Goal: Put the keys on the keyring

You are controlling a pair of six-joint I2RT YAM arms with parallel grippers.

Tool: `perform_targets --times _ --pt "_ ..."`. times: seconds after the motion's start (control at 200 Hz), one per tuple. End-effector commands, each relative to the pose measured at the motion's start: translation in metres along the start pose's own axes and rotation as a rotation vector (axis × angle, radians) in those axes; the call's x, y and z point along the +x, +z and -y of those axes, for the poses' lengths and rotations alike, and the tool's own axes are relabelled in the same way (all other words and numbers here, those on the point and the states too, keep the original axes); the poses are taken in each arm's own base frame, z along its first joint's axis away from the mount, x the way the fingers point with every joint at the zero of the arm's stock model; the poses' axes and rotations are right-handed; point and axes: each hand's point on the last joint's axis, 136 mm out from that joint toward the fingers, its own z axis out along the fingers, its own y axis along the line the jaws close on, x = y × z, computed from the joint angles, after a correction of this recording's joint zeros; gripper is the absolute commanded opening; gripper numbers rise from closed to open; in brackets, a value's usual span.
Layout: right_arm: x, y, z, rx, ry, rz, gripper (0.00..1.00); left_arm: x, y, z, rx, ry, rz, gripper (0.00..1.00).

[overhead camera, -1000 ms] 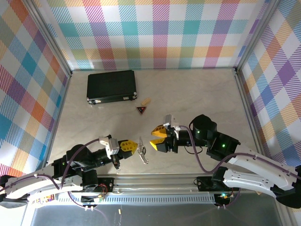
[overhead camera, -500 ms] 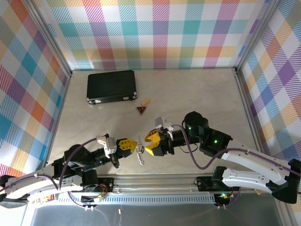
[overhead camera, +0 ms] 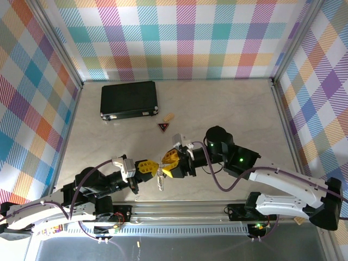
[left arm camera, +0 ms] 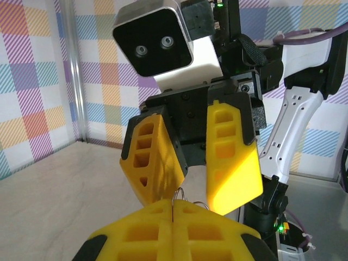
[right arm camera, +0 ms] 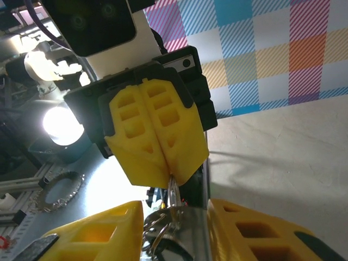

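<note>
Small tabletop booth with bright plaid walls.
Walls [overhead camera: 185, 38] printed in a check of orange, teal, purple and yellow enclose a pale, marbled beige tabletop [overhead camera: 228, 109] on three sides. Silver metal posts [overhead camera: 62, 50] mark the back corners, a metal rail [overhead camera: 179, 208] runs along the near edge, and a bright round lamp [right arm camera: 60, 125] glares in the right wrist view.

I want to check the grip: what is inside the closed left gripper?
At the tips of the left gripper a thin metal loop of the keys sticks out, and the bunch hangs below. How deep it sits between the yellow fingers is covered.
</note>
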Motion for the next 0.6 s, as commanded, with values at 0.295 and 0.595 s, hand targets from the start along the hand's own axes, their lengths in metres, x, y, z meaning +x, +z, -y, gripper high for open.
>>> perform_targets --times 0.295,0.595 --pt "-0.017 -0.003 -0.006 -0.017 -0.081 0.056 0.0 -0.011 -0.005 -0.007 -0.037 -0.01 0.037 0.0" --pt "0.009 -0.021 0.002 0.172 -0.361 -0.195 0.0 0.006 -0.016 -0.025 -0.143 0.024 -0.183 0.35"
